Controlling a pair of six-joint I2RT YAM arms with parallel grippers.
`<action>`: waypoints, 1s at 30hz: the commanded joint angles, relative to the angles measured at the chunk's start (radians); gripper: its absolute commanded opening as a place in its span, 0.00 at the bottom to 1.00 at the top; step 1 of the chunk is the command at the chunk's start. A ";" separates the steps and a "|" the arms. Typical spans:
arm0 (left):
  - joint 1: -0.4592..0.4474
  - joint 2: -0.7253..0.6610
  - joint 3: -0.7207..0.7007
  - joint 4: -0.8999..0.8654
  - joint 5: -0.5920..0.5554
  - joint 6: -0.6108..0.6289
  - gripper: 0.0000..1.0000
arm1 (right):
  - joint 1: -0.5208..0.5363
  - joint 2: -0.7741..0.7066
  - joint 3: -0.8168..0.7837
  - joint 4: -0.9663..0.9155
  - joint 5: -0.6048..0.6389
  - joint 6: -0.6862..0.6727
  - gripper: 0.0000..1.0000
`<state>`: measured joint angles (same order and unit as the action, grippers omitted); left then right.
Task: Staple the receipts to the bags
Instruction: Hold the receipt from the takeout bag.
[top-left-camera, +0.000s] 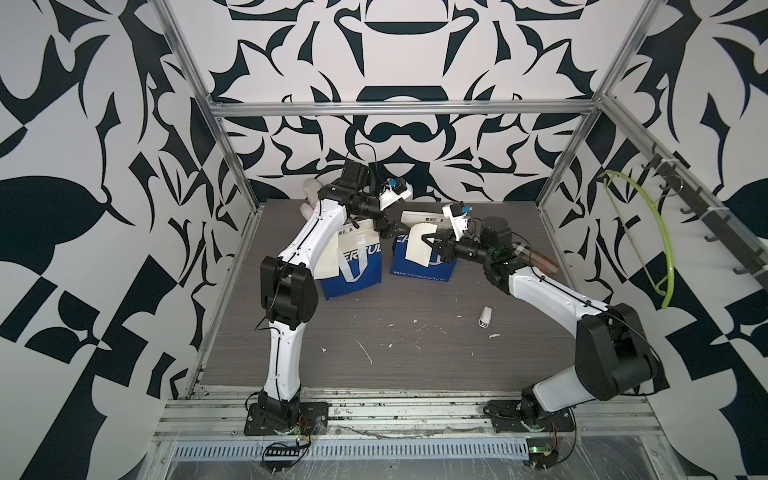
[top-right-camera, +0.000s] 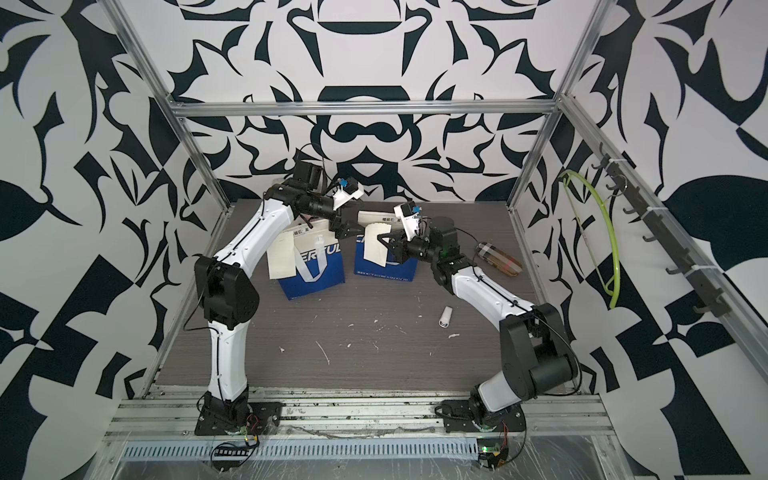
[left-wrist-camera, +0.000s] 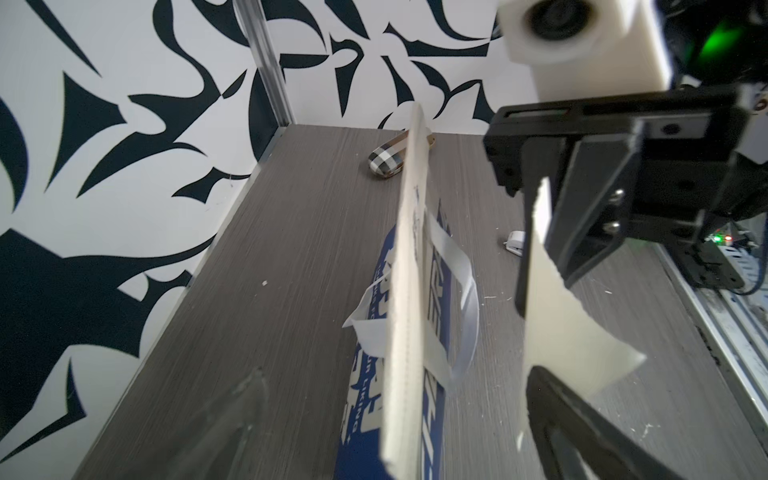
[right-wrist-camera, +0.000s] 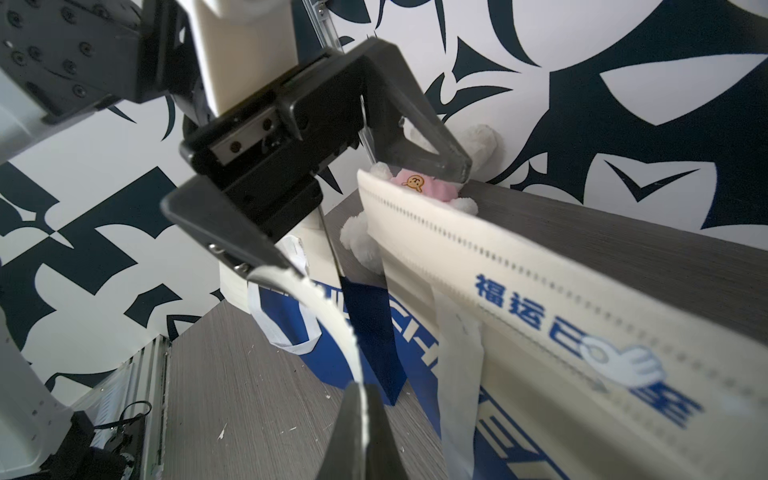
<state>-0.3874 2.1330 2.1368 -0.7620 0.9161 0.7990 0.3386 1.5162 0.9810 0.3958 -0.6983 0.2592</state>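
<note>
Inspector: Status?
Assessor: Unfinished. Right gripper (top-left-camera: 428, 240) pinches one cream paper receipt (top-left-camera: 420, 249) before the right-hand cream-and-blue paper bag (top-left-camera: 419, 272). Left gripper (top-left-camera: 388, 232) gapes, empty, beside its rim. Other receipt (top-left-camera: 328, 262) lies against the left-hand bag (top-left-camera: 357, 270); whether fastened, cannot tell.

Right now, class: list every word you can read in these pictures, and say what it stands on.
"ERFUL": left bag, start hidden.
"福运已": right bag, cream band; after it come a drawn hand and "至".
Right bag's bottom line of print: too small to read.
Receipt: no print seen.
</note>
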 joint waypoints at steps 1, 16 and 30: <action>-0.001 -0.039 0.006 -0.096 0.089 0.060 1.00 | 0.005 -0.010 0.039 0.072 0.029 0.009 0.00; 0.004 -0.023 0.000 -0.063 0.146 0.000 0.92 | -0.012 0.032 0.059 0.131 0.004 0.076 0.00; -0.005 -0.003 -0.007 -0.011 0.159 -0.067 0.66 | -0.004 0.071 0.090 0.121 -0.006 0.077 0.00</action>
<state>-0.3878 2.1258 2.1357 -0.7761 1.0485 0.7437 0.3302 1.6054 1.0210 0.4732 -0.6846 0.3305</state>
